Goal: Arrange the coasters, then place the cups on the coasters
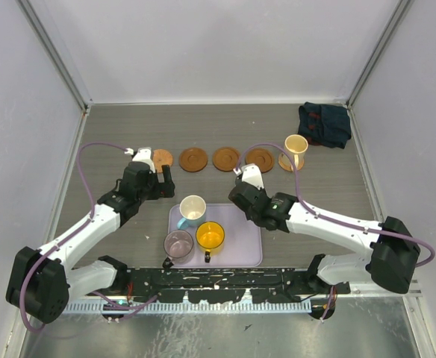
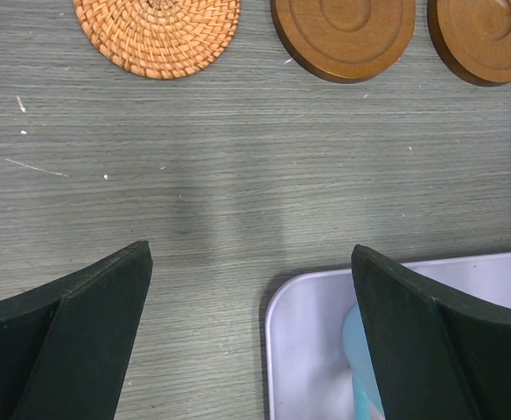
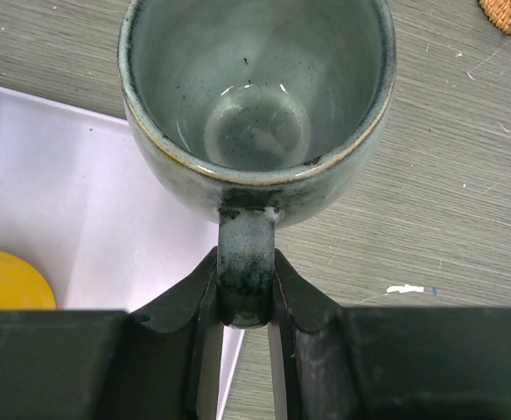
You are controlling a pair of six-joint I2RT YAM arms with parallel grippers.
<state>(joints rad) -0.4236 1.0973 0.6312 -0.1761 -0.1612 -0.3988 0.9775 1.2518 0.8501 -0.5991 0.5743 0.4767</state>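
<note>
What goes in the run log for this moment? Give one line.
right claw: shut on green cup handle | left claw: open, empty | cream cup: on end coaster | tray: three cups

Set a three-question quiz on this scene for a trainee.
1. True or false: the left gripper is shut on a cup.
2. How many cups stand on the lavender tray?
3. The right gripper holds the grey-green cup by its: A rim, B handle, C base.
Key: 1 false, it is open and empty; 2 three; 3 B.
</note>
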